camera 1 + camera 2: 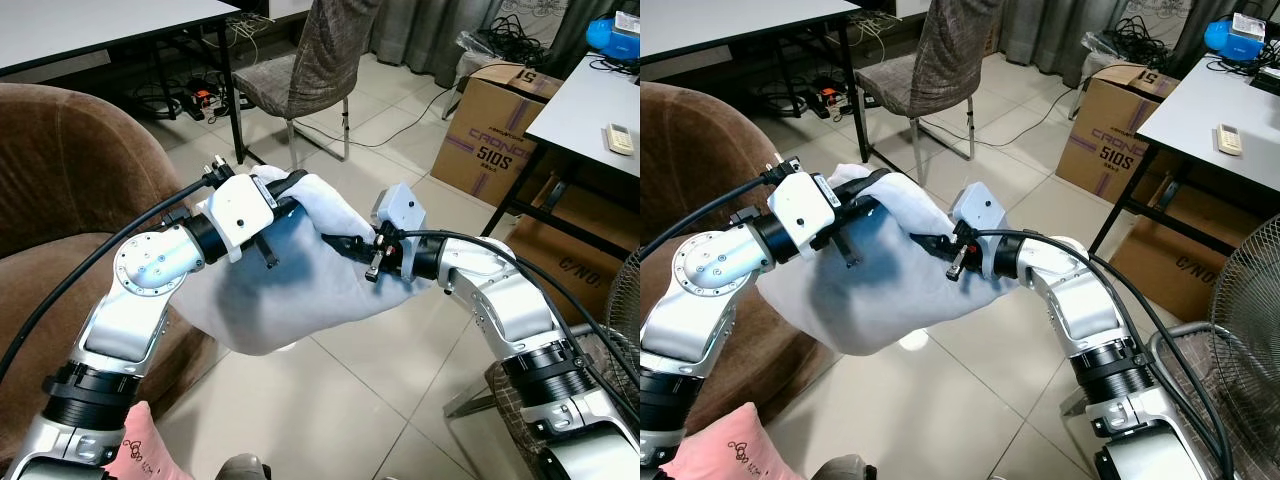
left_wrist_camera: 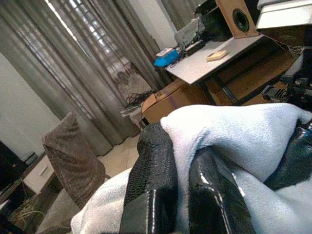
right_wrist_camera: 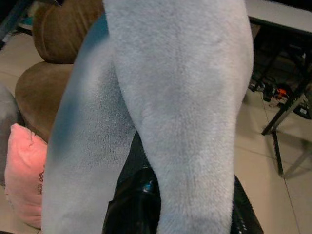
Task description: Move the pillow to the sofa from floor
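A: Pillows in sight?

B: Two. One pale blue-white pillow (image 1: 290,275), held up off the tiled floor (image 1: 390,370) between both arms, just beside the brown sofa (image 1: 60,200). One pink pillow (image 1: 140,450) low down at the sofa's near edge.

A: Left gripper?

B: Left gripper (image 1: 285,190) sits at the top corner of the pale pillow — clenched on it. In the left wrist view the fingers (image 2: 151,190) press into a thick fold of the fabric, with cloth bulging between them.

A: Right gripper?

B: Right gripper (image 1: 340,243) is on the pillow's other side, fingers pinched into the fabric. In the right wrist view the pillow (image 3: 175,97) drapes over the black fingers (image 3: 136,204); grip looks firm, though the tips are buried, so I say that with some caution.

A: Does the pillow touch the sofa?

B: Its lower left edge hangs close against the sofa's front — cannot tell contact from here.

A: Other counts?

B: One chair (image 1: 310,70) with a grey cover behind. Two cardboard boxes — one printed box (image 1: 495,125) on the floor, one (image 1: 570,250) under the right-hand white table (image 1: 590,100). One second table (image 1: 90,25) at upper left, cables (image 1: 195,95) beneath it. One fan (image 1: 1245,330), wire-guarded, at far right.
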Motion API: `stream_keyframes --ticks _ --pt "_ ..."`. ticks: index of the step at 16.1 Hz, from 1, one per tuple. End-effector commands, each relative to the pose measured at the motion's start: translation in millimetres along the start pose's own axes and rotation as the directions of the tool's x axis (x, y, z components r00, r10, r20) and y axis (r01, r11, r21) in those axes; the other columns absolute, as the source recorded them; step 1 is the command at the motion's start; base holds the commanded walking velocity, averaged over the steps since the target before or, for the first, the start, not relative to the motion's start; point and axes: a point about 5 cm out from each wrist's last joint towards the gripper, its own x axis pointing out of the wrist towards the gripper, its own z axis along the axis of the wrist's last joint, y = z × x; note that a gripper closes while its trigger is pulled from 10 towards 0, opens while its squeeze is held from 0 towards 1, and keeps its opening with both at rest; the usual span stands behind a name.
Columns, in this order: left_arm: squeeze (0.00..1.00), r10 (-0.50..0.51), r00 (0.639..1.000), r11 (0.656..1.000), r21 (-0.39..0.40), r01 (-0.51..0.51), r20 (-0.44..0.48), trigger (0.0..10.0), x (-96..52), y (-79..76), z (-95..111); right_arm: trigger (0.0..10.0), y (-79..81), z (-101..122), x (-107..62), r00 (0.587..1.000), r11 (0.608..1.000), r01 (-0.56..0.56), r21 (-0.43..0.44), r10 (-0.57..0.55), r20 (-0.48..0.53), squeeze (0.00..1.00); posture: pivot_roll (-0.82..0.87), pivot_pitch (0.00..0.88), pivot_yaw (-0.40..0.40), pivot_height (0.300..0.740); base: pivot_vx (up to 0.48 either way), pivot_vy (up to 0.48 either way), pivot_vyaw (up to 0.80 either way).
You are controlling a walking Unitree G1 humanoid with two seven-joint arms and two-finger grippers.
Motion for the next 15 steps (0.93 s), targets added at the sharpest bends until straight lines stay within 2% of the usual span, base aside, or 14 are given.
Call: stream_keyframes --ticks 1,5,6,7,8,12,15 --pt "0.00 -0.003 0.997 0.999 0.034 0.000 0.072 10.0 1.6 2.9 16.6 0.0 -1.1 2.8 2.2 1.000 1.000 0.006 0.006 -0.006 -0.011 0.00 0.15 0.000 -0.068 0.740 0.000 0.000 0.00" --pt "0.00 -0.013 0.998 0.999 0.031 0.011 0.066 10.0 0.9 1.4 16.5 0.0 -3.4 5.0 2.0 0.999 0.999 0.039 0.018 -0.039 0.012 0.00 0.15 0.000 -0.065 0.740 0.000 0.000 0.00" --pt "0.19 -0.029 0.997 0.997 -0.064 0.034 0.071 10.0 -1.8 0.3 16.5 0.0 -2.9 2.8 2.4 0.999 0.998 0.054 0.026 -0.054 0.002 0.00 0.15 0.000 -0.065 0.740 0.000 0.000 0.00" --pt "0.62 -0.037 0.997 0.992 -0.117 0.045 0.071 10.0 -2.7 0.1 16.4 0.0 -2.6 2.4 2.5 0.999 0.998 0.053 0.028 -0.053 0.000 0.00 0.15 0.000 -0.064 0.740 0.000 0.000 0.00" --pt "1.00 -0.039 0.996 0.985 -0.164 0.051 0.077 10.0 -4.5 1.3 18.0 0.0 -1.4 0.8 2.3 0.999 0.999 0.044 0.030 -0.044 -0.002 0.00 0.15 0.000 -0.066 0.740 0.000 0.000 0.00" --pt "1.00 -0.060 0.994 0.977 -0.198 0.076 0.090 10.0 -11.1 -0.3 20.8 0.0 -2.7 -5.0 0.8 0.997 0.996 0.075 0.055 -0.074 -0.021 0.00 0.15 0.000 -0.066 0.740 0.000 0.000 0.00" --pt "1.00 -0.010 0.994 0.965 -0.258 0.037 0.105 10.0 -18.0 1.1 27.1 0.0 -9.7 -11.3 -3.9 0.979 0.979 0.202 0.018 -0.201 -0.043 0.00 0.16 0.000 -0.065 0.740 0.000 0.000 0.00"
